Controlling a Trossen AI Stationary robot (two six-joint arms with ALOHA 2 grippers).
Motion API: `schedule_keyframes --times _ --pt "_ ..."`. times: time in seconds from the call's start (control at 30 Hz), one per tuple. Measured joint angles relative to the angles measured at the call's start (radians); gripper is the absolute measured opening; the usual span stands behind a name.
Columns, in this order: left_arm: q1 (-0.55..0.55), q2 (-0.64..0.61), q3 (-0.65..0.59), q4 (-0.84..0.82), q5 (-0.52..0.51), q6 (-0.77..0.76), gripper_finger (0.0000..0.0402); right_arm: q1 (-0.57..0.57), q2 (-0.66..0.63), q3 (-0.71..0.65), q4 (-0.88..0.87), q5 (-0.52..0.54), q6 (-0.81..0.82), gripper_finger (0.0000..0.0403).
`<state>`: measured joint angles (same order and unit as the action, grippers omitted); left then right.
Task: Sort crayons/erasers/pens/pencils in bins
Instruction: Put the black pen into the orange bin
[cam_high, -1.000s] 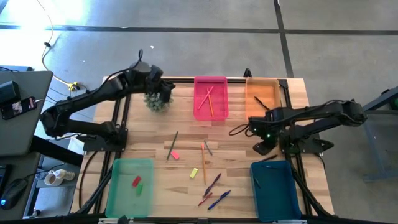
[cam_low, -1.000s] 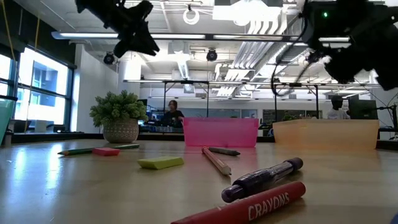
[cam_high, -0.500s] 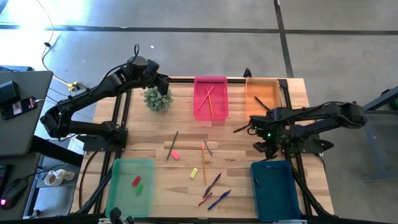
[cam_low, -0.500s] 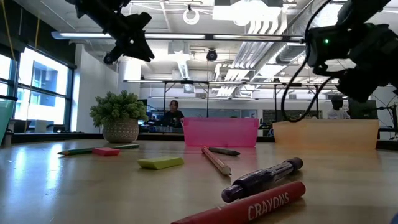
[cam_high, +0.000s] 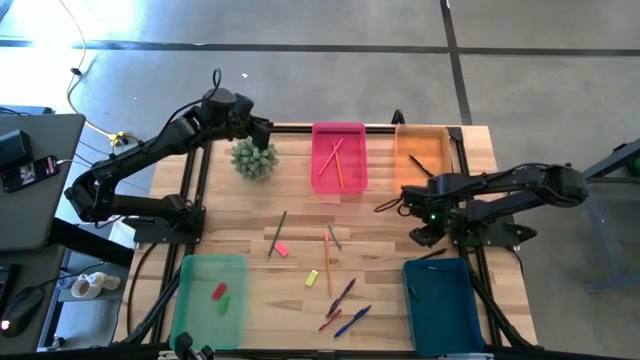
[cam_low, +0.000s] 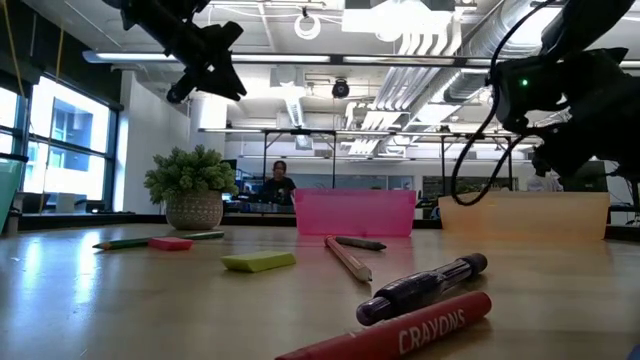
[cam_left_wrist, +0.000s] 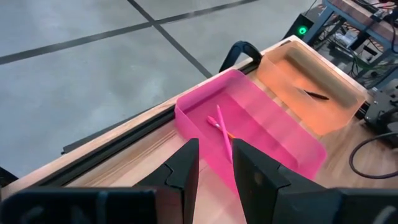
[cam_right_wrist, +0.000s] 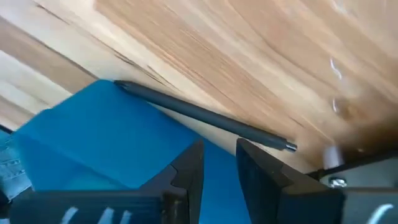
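My left gripper (cam_high: 262, 127) (cam_left_wrist: 214, 168) hangs slightly open and empty high over the far left of the table, beside the plant. It looks at the pink bin (cam_left_wrist: 261, 124), which holds pencils (cam_left_wrist: 222, 130). My right gripper (cam_high: 422, 236) (cam_right_wrist: 219, 168), slightly open and empty, hovers over the teal bin's (cam_right_wrist: 106, 137) far rim, where a dark pen (cam_right_wrist: 205, 115) lies. Mid-table lie a green pencil (cam_high: 277, 233), an orange pencil (cam_high: 327, 250), a red eraser (cam_high: 282, 250) and a yellow eraser (cam_high: 312, 278). The green bin (cam_high: 185, 300) holds a red and a green eraser.
A potted plant (cam_high: 253, 158) stands far left, next to my left gripper. The orange bin (cam_high: 422, 150) sits at the far right and holds a dark stick (cam_left_wrist: 316, 95). Pens (cam_high: 345, 295) and a red crayon (cam_low: 400, 330) lie near the near edge. Cables run by the right arm's base.
My left gripper has drawn back from above the plant toward the table's far left corner. My right gripper has sunk slightly by the teal bin. No object on the table has moved.
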<state>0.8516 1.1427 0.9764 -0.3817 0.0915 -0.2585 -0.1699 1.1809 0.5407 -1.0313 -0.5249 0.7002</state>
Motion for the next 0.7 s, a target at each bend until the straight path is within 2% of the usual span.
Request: schedule_keyframes --times 0.3,0.7 --pt "0.000 0.000 0.000 -0.001 0.002 0.000 0.0085 0.000 0.130 0.000 0.006 -0.069 0.088 0.0087" --pt "0.000 0.000 0.000 -0.002 0.002 0.027 0.0085 0.049 0.143 0.000 0.034 -0.054 0.279 0.0087"
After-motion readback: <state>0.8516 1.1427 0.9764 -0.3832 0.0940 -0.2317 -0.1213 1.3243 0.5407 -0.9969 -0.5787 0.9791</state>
